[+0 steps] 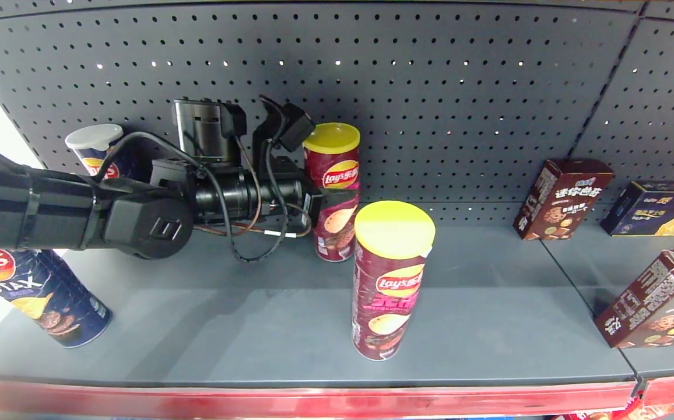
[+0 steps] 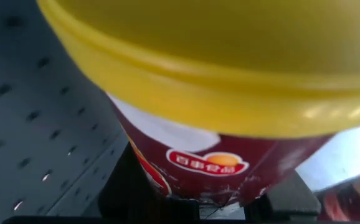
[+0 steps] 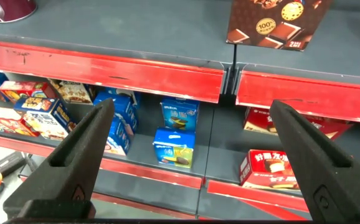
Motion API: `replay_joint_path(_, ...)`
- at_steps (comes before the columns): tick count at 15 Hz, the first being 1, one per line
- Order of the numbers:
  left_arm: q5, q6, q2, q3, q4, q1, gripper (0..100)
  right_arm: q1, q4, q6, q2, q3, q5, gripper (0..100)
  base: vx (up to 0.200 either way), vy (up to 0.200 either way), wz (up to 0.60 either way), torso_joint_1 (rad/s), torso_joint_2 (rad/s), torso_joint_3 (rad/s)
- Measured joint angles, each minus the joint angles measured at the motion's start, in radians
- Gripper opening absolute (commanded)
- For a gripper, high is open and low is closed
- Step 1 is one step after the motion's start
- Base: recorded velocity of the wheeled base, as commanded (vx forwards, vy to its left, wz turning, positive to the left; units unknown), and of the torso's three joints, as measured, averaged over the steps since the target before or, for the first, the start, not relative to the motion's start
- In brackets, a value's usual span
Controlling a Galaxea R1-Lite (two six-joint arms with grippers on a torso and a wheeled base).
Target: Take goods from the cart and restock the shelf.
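Item: maroon chip can, yellow lid, upright at the back of the shelf, centre of the frame, just before the pegboard. Whether its base rests on the shelf cannot be told.
Holder: left gripper, jaws clenched on the can's body at mid-height, arm reaching in from the left edge.
Near stock: second maroon can, upright, in front and slightly right, apart from the held one. White-lidded blue can behind the arm, upper left. Large blue can leaning at lower left. Brown boxes and a navy box well to the right.
Right gripper: jaws spread wide, holding nothing, over the lower shelves.
Hazards, as judged: letting go before the base sits flat may topple the can; pulling the arm back carelessly may clip the white-lidded can or front can.
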Motion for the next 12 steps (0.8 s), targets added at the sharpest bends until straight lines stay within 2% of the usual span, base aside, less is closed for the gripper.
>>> replay_joint_path(4, -0.001, -0.003, 0.051, -0.052, -0.001, -0.022, 0, -0.001, 0.0, 0.0, 0.0, 0.0, 0.0, 100, 0.0, 0.0, 0.0, 0.0, 0.0, 0.0)
replay_joint_path(6, 0.0, -0.016, 0.066, -0.061, -0.005, -0.029, 0, 0.0, 0.0, 0.0, 0.001, 0.0, 0.0, 100, 0.0, 0.0, 0.0, 0.0, 0.0, 0.0)
replay_joint_path(12, -0.003, -0.019, 0.101, -0.079, -0.009, -0.033, 0, 0.0, 0.0, 0.0, 0.001, 0.0, 0.0, 100, 0.0, 0.0, 0.0, 0.0, 0.0, 0.0)
